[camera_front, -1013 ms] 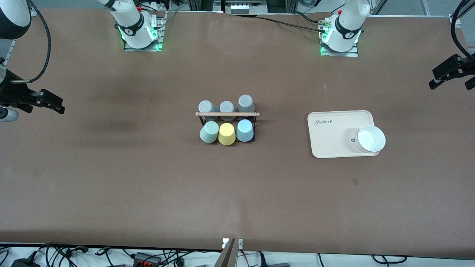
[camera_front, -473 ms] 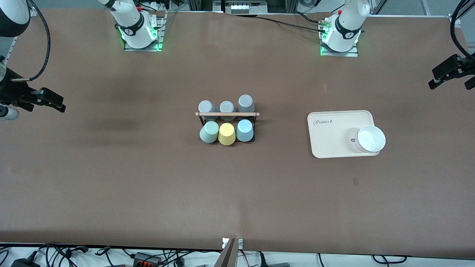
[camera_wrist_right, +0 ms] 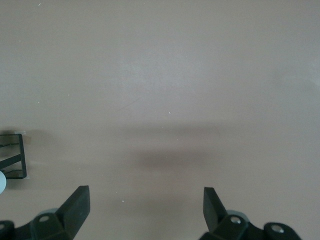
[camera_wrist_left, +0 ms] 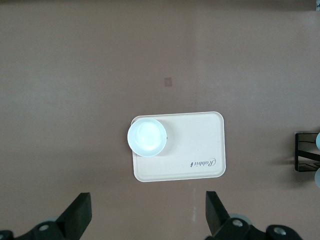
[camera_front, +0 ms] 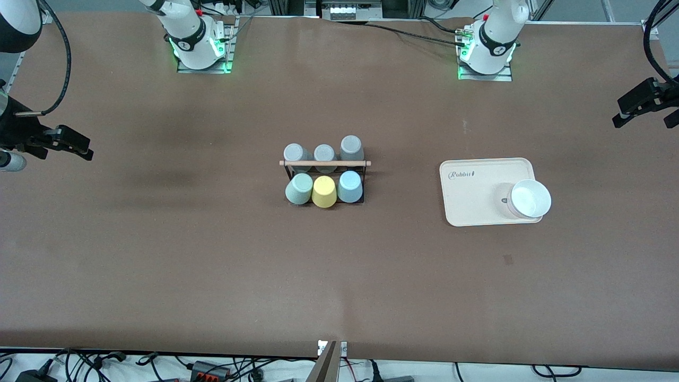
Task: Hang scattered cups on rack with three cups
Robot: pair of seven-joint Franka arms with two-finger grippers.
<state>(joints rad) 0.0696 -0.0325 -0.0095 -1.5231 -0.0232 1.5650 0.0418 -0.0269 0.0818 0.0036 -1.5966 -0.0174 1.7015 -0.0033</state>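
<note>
Front cam high, faces robots; wrist cams look down; rack (camera_front: 324,178) shared.

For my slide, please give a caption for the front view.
Six cups sit on the rack at mid-table; both open grippers, left gripper and right gripper, wait at the table's ends.

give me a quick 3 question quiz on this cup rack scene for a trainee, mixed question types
1. True or false: the light blue cup and the sage green cup sit on the rack with the yellow cup between them.
2. How many grey cups are on the rack?
A) two B) three C) four
3. Fill in: the white cup rests on the ____.

Key
1. True
2. B
3. tray. The left gripper and the right gripper are both open and hold nothing.
</note>
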